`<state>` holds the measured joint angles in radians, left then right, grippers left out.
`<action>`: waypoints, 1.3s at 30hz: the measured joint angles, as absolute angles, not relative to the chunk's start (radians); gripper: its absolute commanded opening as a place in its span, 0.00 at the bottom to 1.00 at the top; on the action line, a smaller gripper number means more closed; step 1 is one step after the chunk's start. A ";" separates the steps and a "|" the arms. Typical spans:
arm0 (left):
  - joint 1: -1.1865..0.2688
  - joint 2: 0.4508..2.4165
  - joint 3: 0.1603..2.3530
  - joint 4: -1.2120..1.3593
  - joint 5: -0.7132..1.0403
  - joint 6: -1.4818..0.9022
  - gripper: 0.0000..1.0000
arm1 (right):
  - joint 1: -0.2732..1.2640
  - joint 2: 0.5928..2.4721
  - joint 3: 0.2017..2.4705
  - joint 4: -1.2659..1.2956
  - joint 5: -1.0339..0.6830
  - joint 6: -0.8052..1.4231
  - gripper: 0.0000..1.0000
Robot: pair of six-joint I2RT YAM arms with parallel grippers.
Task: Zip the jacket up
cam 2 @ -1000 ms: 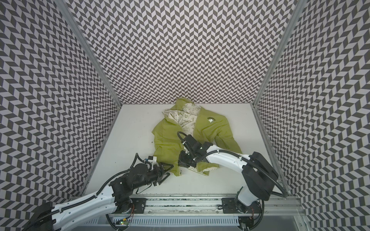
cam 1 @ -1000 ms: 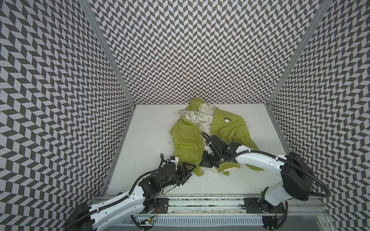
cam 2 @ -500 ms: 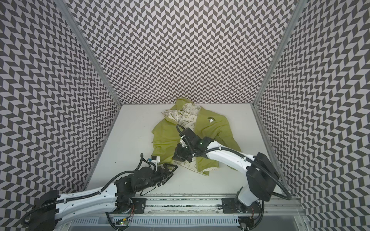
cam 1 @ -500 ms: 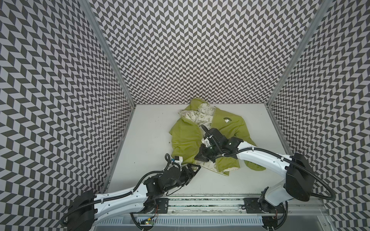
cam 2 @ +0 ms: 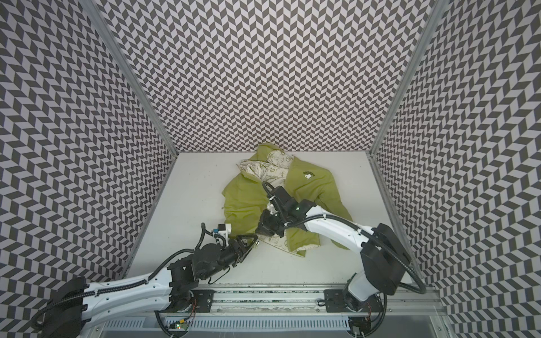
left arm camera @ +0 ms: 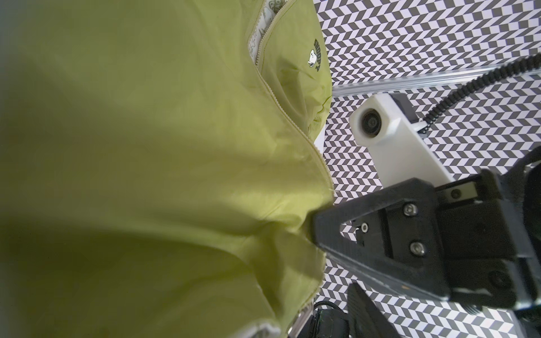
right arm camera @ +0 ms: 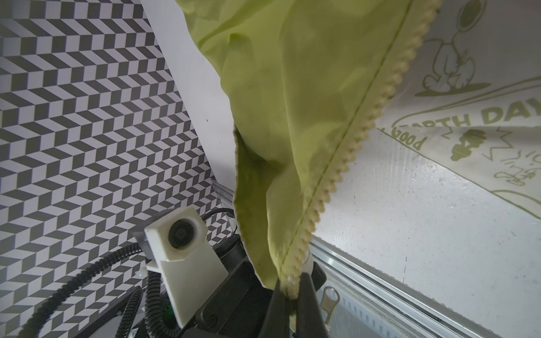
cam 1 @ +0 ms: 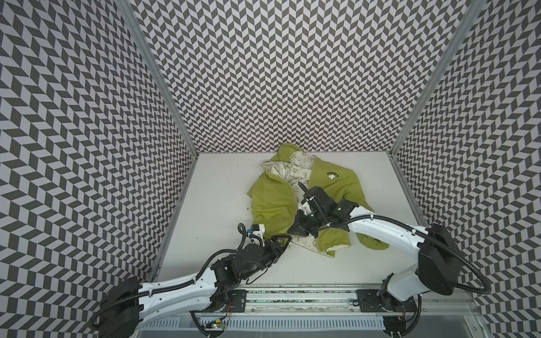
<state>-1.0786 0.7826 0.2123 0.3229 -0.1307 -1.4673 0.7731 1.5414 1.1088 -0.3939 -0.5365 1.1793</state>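
The green jacket (cam 1: 272,202) lies crumpled on the white table (cam 1: 216,187) in both top views, its cream printed lining (right arm camera: 468,131) showing at the open front. My right gripper (right arm camera: 291,295) is shut on the jacket's zipper edge and holds it lifted; the row of teeth (right arm camera: 380,96) runs up from its jaws. A metal zipper pull (right arm camera: 329,301) hangs beside them. My left gripper (cam 1: 285,242) sits at the jacket's near hem, just below the right gripper (cam 1: 294,232). Its jaws stand open: one finger (left arm camera: 366,310) is clear of the cloth, the other is hidden under it.
Chevron-patterned walls (cam 1: 87,146) close in the left, back and right sides. A metal rail (cam 1: 292,292) carrying both arm bases runs along the front. The two wrists crowd together at the jacket's near edge. Bare table lies left of the jacket and in front of it.
My left arm has stretched forward and brought its gripper up to the jacket's near hem, its jaws narrowing. My right gripper has kept its hold on the zipper edge, rising a little.
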 measured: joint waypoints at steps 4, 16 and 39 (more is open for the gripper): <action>-1.079 0.801 0.212 0.340 -0.125 -1.456 0.45 | 0.767 1.541 1.109 -0.392 -0.546 1.179 0.00; -1.061 0.805 0.212 0.355 -0.111 -1.448 0.27 | 0.754 1.539 1.108 -0.392 -0.551 1.179 0.00; -1.061 0.794 0.212 0.354 -0.084 -1.448 0.12 | 0.748 1.506 1.101 -0.410 -0.546 1.168 0.00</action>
<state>-1.0607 0.7937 0.2123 0.3538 -0.0837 -1.4475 0.7479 1.5059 1.1011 -0.4095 -0.5465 1.1675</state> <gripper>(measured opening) 0.142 0.049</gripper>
